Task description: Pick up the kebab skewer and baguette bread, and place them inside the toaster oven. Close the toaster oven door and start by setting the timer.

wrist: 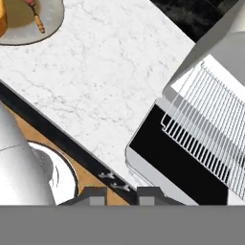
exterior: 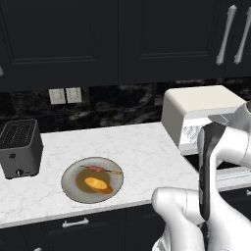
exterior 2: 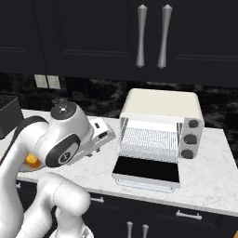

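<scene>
Claw (wrist: 122, 195) open, empty, hanging off counter edge. Toaster oven door (wrist: 179, 165) dropped open just ahead-right in hand view; kebab skewer (exterior: 101, 170) & baguette bread (exterior: 97, 184) on plate (exterior: 71, 189), apparently far-left.

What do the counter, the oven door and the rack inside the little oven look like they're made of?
The counter looks like polished white marble: grey veins run through it. The toaster oven door, folded down open, seems dark glass in a pale frame, perhaps painted metal. The wire rack looks like thin metal rods, pale and evenly spaced.
</scene>
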Motion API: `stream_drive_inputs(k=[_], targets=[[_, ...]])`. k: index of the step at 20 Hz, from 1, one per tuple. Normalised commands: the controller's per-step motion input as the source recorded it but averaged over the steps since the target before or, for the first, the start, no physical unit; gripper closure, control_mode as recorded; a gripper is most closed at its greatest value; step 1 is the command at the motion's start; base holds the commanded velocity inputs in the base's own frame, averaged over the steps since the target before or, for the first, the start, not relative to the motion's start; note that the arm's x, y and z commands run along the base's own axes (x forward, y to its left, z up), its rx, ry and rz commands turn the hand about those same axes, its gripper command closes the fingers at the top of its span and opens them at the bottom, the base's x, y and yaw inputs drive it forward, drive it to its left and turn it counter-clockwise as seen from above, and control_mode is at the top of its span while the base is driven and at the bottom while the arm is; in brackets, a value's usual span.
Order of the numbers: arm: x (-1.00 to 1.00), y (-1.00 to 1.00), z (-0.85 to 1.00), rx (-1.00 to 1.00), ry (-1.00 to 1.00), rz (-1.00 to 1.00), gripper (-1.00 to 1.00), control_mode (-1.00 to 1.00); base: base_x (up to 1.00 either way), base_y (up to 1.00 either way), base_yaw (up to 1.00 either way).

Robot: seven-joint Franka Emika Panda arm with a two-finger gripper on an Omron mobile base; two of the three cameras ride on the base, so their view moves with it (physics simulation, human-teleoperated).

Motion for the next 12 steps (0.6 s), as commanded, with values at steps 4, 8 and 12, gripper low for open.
stream_drive_inputs(k=[4, 8, 12], targets=[[0.0, 1.0, 0.19, 0.0, 0.16, -0.09, -1.0, -1.0, 0.0, 0.0, 0.0], [0.0, 1.0, 0.0, 0.0, 0.03, -0.15, -1.0, -1.0, 0.0, 0.0, 0.0], [0.11, 1.0, -0.07, 0.0, 0.0, -0.16, -1.0, -1.0, 0.0, 0.0, 0.0]])
